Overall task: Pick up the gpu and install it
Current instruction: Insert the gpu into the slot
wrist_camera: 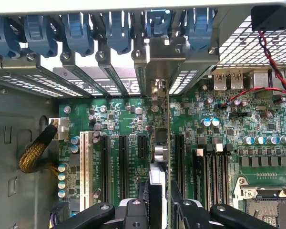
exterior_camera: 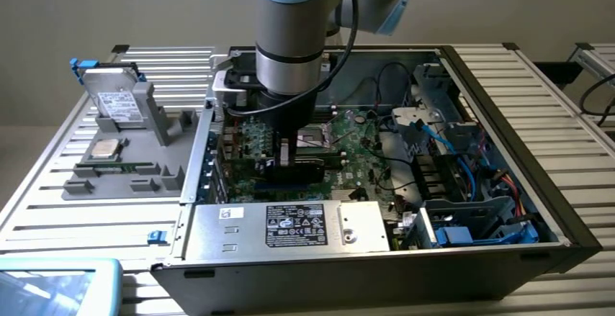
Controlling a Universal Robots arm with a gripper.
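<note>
Black end effector (wrist_camera: 159,210) pinches the gpu (wrist_camera: 158,155) edge-on above the motherboard (wrist_camera: 128,119) slots in the wrist view, while the exterior view adds the open computer case (exterior_camera: 502,111) on the counter (exterior_camera: 86,222).

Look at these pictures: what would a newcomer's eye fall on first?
A big grey robot arm reaches down into the open computer case at the exterior view's centre. Its hand grips a graphics card upright over the green motherboard. Blue clips line the case's rear slots.
</note>
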